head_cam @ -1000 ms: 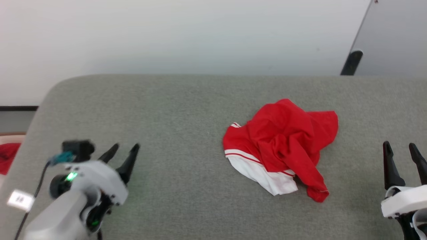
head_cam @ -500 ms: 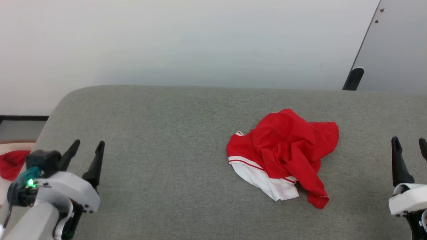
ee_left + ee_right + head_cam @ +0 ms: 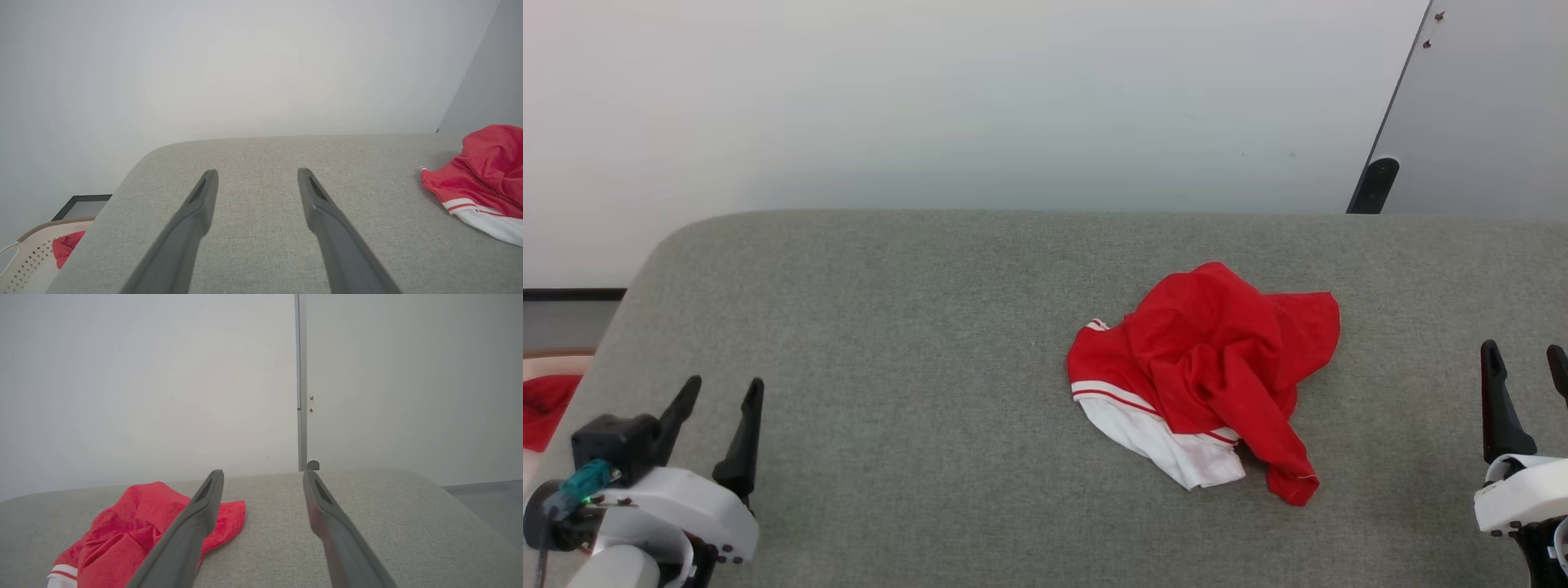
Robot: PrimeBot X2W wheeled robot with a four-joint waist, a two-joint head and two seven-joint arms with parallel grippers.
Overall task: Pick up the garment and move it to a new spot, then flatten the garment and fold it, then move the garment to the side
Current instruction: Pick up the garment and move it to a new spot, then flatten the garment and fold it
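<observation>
Head view: I'm seeing the garment (image 3: pixel 1205 367) lying crumpled in a heap right of centre on the grey cushion (image 3: pixel 890 327), with the red body bunching over a white sleeve panel at the near edge. The left gripper (image 3: pixel 725 381) is hovering at the near left, jaws spread wide and carrying nothing, well apart from the cloth. The right gripper (image 3: pixel 1524 349) is sitting at the near right, also spread and empty. It's nearer the heap but not touching it.

Risks I'm flagging:
- The fabric is looking thin and layered, so a pinch on the top fold is likely catching several layers. The jersey would then be lifting as a ball and not hanging open.
- Going in too shallow is risking a slip, and going too deep means the fingertips are digging into the soft cushion.
- The red tail trailing toward me may be dragging during the move.

Around: a pale perforated basket (image 3: pixel 32 253) holding another red cloth (image 3: pixel 65 247) is sitting off the cushion's left end. A grey panel (image 3: pixel 1486 106) is standing behind at the right. Nothing is blocking either reach.
</observation>
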